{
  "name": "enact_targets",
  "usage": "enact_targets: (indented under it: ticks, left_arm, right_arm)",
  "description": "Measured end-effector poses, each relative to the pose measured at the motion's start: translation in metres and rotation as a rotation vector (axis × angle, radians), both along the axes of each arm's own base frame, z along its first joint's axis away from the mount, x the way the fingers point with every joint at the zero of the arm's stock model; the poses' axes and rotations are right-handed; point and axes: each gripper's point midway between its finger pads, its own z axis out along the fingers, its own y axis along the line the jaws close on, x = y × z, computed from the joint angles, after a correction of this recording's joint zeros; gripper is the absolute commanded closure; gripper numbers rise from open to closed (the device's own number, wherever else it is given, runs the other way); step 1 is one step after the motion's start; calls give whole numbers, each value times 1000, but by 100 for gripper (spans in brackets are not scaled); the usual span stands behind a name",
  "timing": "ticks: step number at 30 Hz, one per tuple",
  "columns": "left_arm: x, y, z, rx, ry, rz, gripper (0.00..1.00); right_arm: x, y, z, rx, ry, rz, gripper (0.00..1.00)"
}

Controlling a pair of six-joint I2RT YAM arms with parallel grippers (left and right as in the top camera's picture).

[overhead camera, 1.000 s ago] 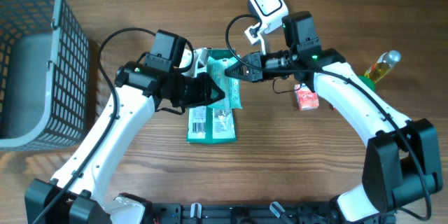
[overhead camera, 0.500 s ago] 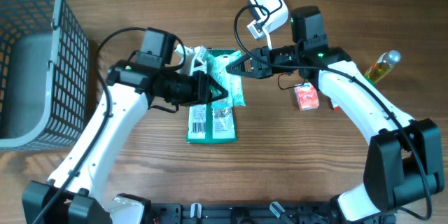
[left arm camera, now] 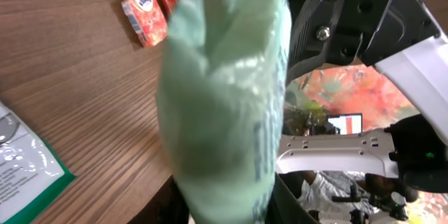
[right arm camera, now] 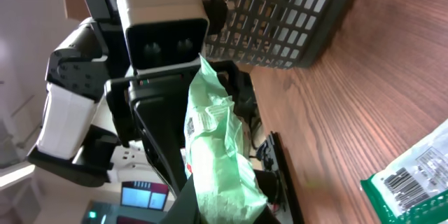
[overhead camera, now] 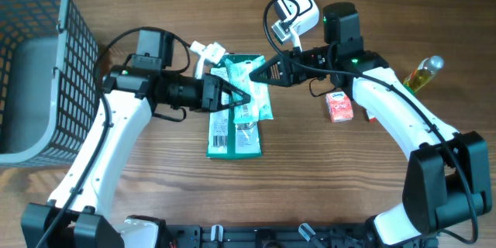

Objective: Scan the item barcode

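Left tool [overhead camera: 236, 97] pinches the pale green packet [left arm camera: 224, 98] from my left side. Its fingers press into the crinkled film at the lower end, and the packet fills the middle of my left wrist view. Right tool [overhead camera: 263, 72] is all but pressed together and nips the same packet at its other end. So I have it between both arms, clear of the desk [overhead camera: 178, 194] and roughly upright in the wrist views. From my right wrist I see a white printed label on its side; whether that is the barcode I cannot tell.

The packet hangs near the middle of the desk, close to the white scanner [overhead camera: 297, 4] but apart from it. The scanner sits toward the far edge behind my right arm, with a dark cable looping from it. Below the held packet a second, darker green packet [overhead camera: 236, 139] lies flat on the wood, a barcode label facing up. A small red carton [overhead camera: 339, 107] lies beside my right forearm, and a yellow-green bottle [overhead camera: 422, 74] lies further right. A dark mesh basket [overhead camera: 77, 70] stands at the far left.
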Motion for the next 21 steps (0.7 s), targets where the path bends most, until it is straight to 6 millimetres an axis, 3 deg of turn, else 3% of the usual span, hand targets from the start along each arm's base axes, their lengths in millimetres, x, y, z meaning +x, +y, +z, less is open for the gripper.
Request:
enact_targets:
  ticks: [2,7,10,12,15,17,19,21]
  left_arm:
    - [-1,-2,0,0,-7,-10,96]
    - [-2,-2,0,0,-14,-14,96]
    - [-2,-2,0,0,-16,-16,73]
    - [-5,-4,0,-1,-4,-22,69]
    - [-14,-5,-2,7,37,-37,76]
    - [-19,-4,-4,12,53,-46,96]
    - [-21,-4,-4,13,42,-59,96]
    - [-22,-4,-4,14,32,-65,96]
  right_arm:
    - [-1,0,1,4,4,5,95]
    - [-1,0,1,6,5,8,95]
    - [-1,0,1,6,5,8,94]
    - [-1,0,2,8,-1,8,94]
    - [-1,0,2,8,-4,8,94]
    - [-1,0,2,9,-5,8,94]
    - [-1,0,2,9,-5,8,89]
    - [-1,0,2,8,-2,8,76]
